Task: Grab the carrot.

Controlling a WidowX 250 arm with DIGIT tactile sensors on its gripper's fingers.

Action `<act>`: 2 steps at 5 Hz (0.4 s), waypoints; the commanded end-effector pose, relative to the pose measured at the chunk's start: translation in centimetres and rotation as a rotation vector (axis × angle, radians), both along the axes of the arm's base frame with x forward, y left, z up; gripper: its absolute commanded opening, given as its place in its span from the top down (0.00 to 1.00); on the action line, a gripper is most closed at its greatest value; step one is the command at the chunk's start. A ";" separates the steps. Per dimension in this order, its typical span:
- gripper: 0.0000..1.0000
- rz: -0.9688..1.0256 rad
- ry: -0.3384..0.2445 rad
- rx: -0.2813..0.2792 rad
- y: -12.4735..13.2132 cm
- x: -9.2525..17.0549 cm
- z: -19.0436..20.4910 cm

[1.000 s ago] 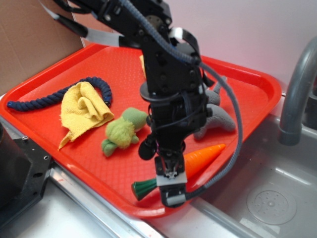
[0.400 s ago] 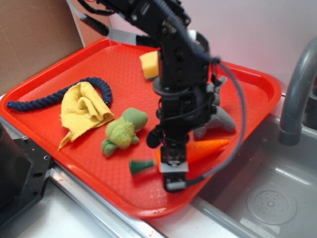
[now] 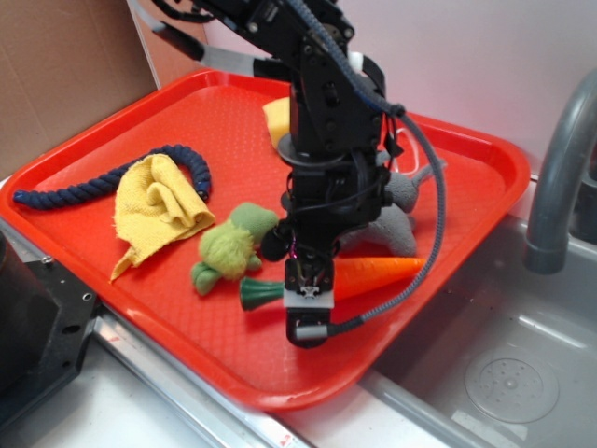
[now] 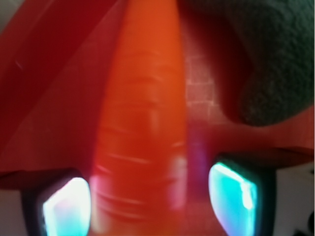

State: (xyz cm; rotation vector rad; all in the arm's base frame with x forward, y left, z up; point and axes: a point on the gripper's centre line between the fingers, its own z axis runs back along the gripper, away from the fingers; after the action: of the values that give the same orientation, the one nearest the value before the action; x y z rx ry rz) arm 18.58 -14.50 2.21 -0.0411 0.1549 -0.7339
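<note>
- Carrot (image 3: 373, 273): glossy orange toy with a dark green stem end, lying on the front part of the red tray (image 3: 112, 149), tip toward the sink side; in the wrist view (image 4: 142, 128) it runs lengthwise between the two fingers.
- Gripper (image 3: 309, 297): pointing down over the carrot's stem half, fingers (image 4: 231, 196) standing either side of the carrot body; they are open and do not press it.
- Grey plush toy (image 3: 392, 219): just behind the carrot, partly hidden by the arm.
- Green plush toy (image 3: 229, 247): near the stem end, to its left.
- Yellow cloth (image 3: 159, 201) and dark blue rope (image 3: 84, 189): close together, on the tray's left.
- Yellow sponge (image 3: 275, 117): at the tray's rear.
- Grey faucet (image 3: 555, 177): over the sink, right of the tray.
</note>
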 end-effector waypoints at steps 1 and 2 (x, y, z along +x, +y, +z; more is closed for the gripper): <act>1.00 -0.017 -0.030 -0.001 -0.8 0.3 0.6; 1.00 -0.021 -0.026 -0.001 -1.0 0.4 0.6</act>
State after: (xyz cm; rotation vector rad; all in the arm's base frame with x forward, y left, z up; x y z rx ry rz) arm 19.06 -15.02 2.19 -0.0189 0.1690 -0.7457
